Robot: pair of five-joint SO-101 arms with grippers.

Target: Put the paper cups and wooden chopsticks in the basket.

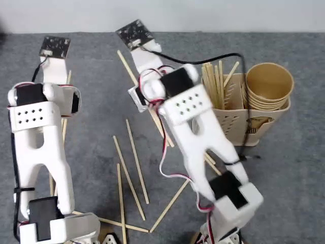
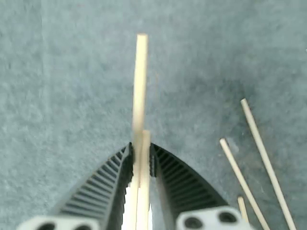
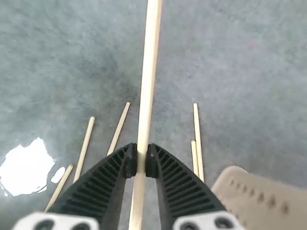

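Note:
My left gripper (image 2: 141,151) is shut on two wooden chopsticks (image 2: 140,86) held side by side, one reaching farther out over the grey mat than the other. My right gripper (image 3: 139,152) is shut on a single long chopstick (image 3: 149,67), which in the high view runs diagonally past the right arm (image 1: 193,117) as a chopstick (image 1: 127,63). The beige basket (image 1: 238,127) stands at the right with several chopsticks (image 1: 216,81) upright in it and stacked paper cups (image 1: 269,84). Its corner shows as the basket (image 3: 259,196) close beside the right gripper. The left arm (image 1: 35,132) is at the far left.
Several loose chopsticks (image 1: 129,178) lie scattered on the grey mat between the arms and toward the front. More chopsticks (image 3: 117,129) lie beneath the right gripper, and others (image 2: 261,143) beside the left one. A white patch (image 3: 26,167) shows on the mat.

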